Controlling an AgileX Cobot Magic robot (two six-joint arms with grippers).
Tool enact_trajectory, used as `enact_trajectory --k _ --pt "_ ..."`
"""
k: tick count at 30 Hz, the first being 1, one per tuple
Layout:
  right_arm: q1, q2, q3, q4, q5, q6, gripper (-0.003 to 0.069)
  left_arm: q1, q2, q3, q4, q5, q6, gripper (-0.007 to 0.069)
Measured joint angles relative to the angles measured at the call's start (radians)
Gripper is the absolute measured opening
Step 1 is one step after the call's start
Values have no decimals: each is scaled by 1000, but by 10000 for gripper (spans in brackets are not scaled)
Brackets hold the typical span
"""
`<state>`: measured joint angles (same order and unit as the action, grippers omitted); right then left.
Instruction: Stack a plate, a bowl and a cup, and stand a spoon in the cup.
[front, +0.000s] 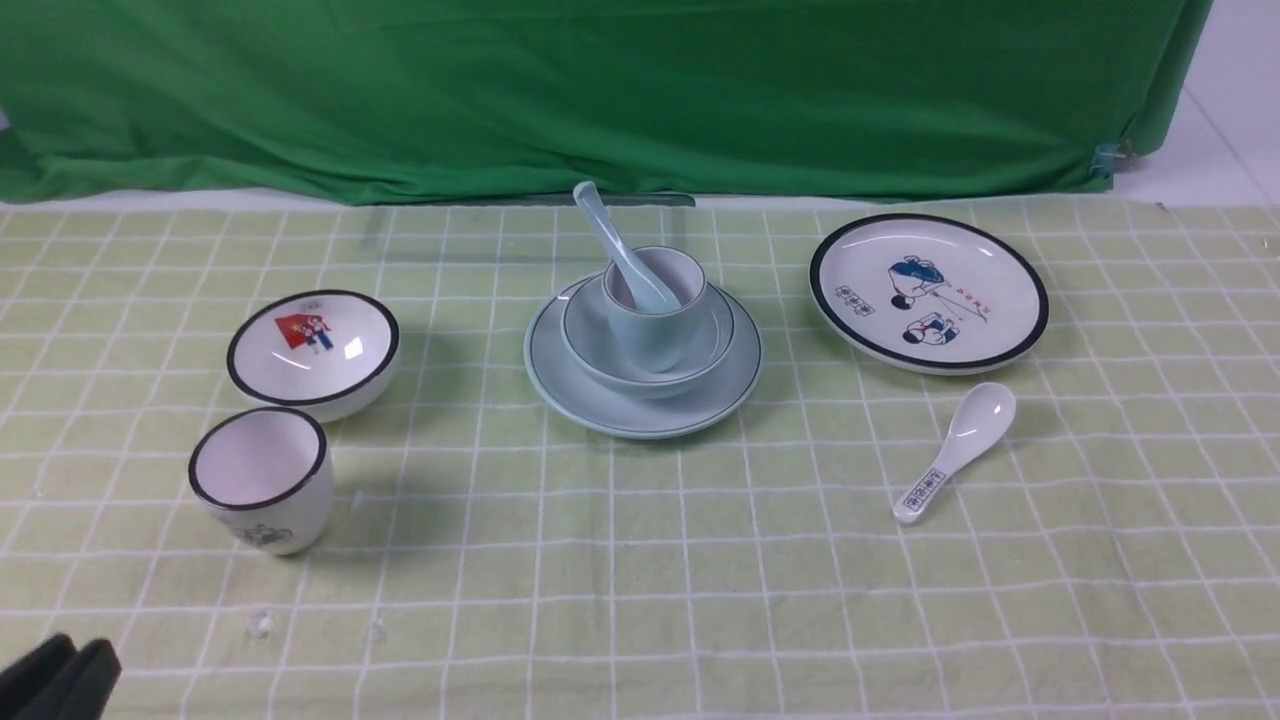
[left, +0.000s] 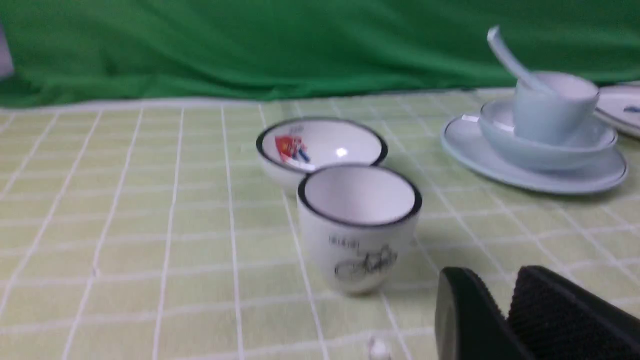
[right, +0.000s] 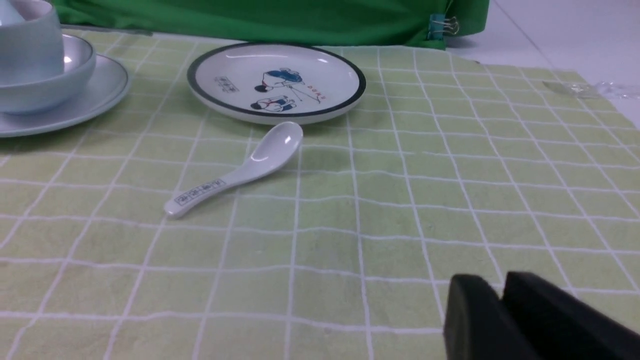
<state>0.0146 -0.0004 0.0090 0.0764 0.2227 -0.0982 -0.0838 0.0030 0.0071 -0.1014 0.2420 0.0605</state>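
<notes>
The pale blue plate (front: 640, 420) lies mid-table with the pale blue bowl (front: 600, 350) on it and the pale blue cup (front: 650, 335) in the bowl. The pale blue spoon (front: 610, 235) stands in the cup, its handle leaning back-left. My left gripper (front: 65, 650) is well above the table at the near left corner, far from the stack. In its wrist view the left gripper (left: 492, 280) shows only a narrow slit at its tips and holds nothing. The right gripper (right: 495, 282) is out of the front view. Its tips are nearly together over bare cloth, also empty.
A black-rimmed picture bowl (front: 313, 345) and printed cup (front: 262, 480) stand at the left. A black-rimmed cartoon plate (front: 928, 290) and a short white spoon (front: 955, 450) lie at the right. A green curtain (front: 600, 90) closes the back.
</notes>
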Motion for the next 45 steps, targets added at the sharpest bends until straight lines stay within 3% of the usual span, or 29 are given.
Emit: enact_trajectory --k 3,6,45 --pt "-1 0 0 0 0 0 141 8 0 0 1 16 -7 -17" --pt "-3 0 0 0 0 0 149 8 0 0 2 22 -8 -36" --pt "-6 0 0 0 0 0 236 8 0 0 3 22 -3 -31"
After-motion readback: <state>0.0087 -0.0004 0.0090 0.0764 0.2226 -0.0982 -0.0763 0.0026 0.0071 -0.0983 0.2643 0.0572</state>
